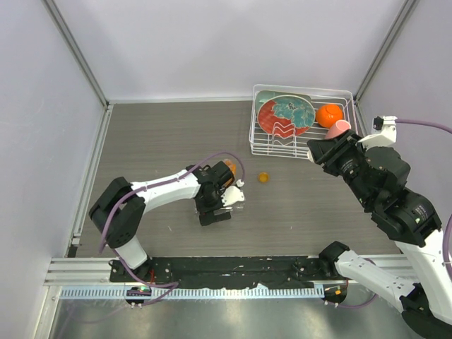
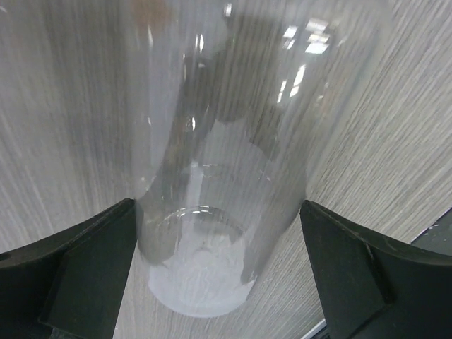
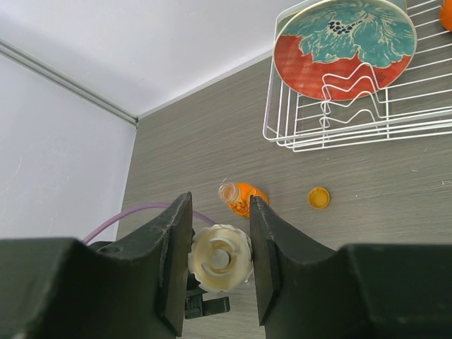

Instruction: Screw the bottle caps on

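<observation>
My left gripper is open around the clear bottle, which stands on the table between the fingertips. My right gripper is held high near the rack and is shut on the cream-white cap. The orange bottle sits uncapped just behind the left gripper. The orange cap lies loose on the table to its right.
A white wire dish rack stands at the back right. It holds a red and teal plate, an orange ball-like thing and a pink cup. Walls enclose the table.
</observation>
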You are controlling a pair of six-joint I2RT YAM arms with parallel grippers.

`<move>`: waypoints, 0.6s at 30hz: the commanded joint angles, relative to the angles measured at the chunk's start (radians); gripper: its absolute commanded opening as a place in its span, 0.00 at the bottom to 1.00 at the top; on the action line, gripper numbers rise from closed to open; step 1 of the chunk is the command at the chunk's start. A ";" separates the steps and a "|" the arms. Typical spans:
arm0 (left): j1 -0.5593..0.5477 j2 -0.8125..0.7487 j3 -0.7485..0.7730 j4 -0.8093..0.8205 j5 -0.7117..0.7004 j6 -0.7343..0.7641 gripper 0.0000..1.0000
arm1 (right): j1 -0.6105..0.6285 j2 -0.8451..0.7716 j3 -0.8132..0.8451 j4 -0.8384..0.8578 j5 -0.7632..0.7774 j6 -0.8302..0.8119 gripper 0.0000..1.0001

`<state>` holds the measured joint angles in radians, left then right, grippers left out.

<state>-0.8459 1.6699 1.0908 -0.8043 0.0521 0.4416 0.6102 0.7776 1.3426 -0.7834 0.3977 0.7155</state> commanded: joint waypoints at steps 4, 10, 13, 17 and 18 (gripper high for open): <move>0.030 -0.007 -0.071 0.086 0.022 0.085 1.00 | -0.001 0.006 0.000 0.030 -0.007 0.010 0.15; 0.028 0.004 -0.081 0.123 0.054 0.094 1.00 | -0.003 0.005 -0.011 0.047 -0.019 0.019 0.15; 0.028 0.017 -0.074 0.125 0.060 0.088 1.00 | -0.001 0.006 -0.022 0.055 -0.031 0.022 0.14; 0.028 0.019 -0.094 0.126 0.055 0.101 0.99 | -0.003 0.006 -0.023 0.058 -0.034 0.022 0.13; 0.030 0.017 -0.101 0.129 0.051 0.108 0.95 | -0.001 0.005 -0.023 0.058 -0.033 0.021 0.12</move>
<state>-0.8196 1.6878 1.0103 -0.7044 0.0883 0.5140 0.6102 0.7799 1.3190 -0.7723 0.3717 0.7326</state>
